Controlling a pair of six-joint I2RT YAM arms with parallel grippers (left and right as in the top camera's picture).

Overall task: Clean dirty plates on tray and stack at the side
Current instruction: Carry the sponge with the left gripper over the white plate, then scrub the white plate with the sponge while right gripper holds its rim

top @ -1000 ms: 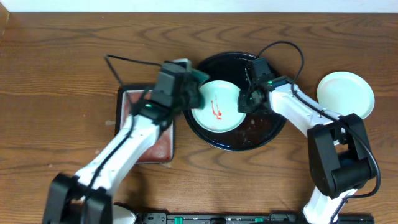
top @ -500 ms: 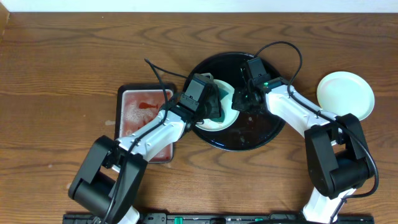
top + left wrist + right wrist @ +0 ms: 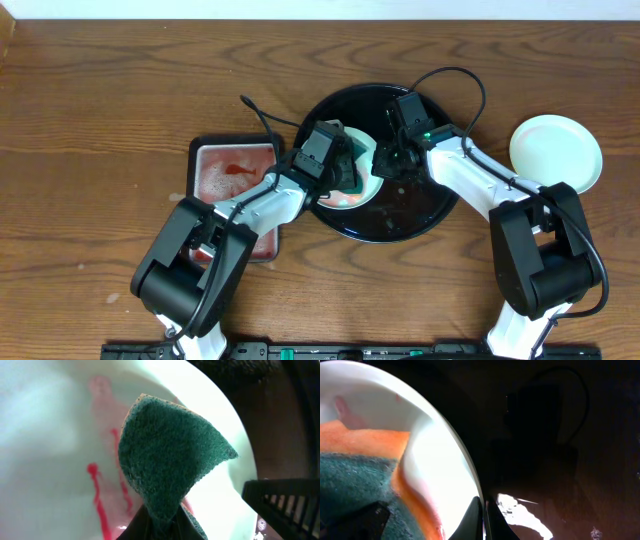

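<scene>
Clamping a green sponge [image 3: 170, 455], the left gripper [image 3: 159, 522] presses it onto the red-smeared plate [image 3: 45, 425]. The right gripper [image 3: 482, 517] pinches that plate's rim with closed jaws. It sits in the black tray [image 3: 420, 215]; a clean plate [image 3: 556, 150] lies well right.

Dark green sponge [image 3: 170, 460] up close, fuzzy-textured, and in the blurred right wrist view its underside looks orange. Now the plate [image 3: 45, 420]: pale mint-white, streaked red (thin runs, pinkish smears). The big tray [image 3: 410, 215] is glossy black. The small tray [image 3: 228, 165] is black-rimmed, pink inside, with one red blotch. The second plate [image 3: 556, 152] is plain pale mint. The table [image 3: 100, 100] is brown with wavy grain.
</scene>
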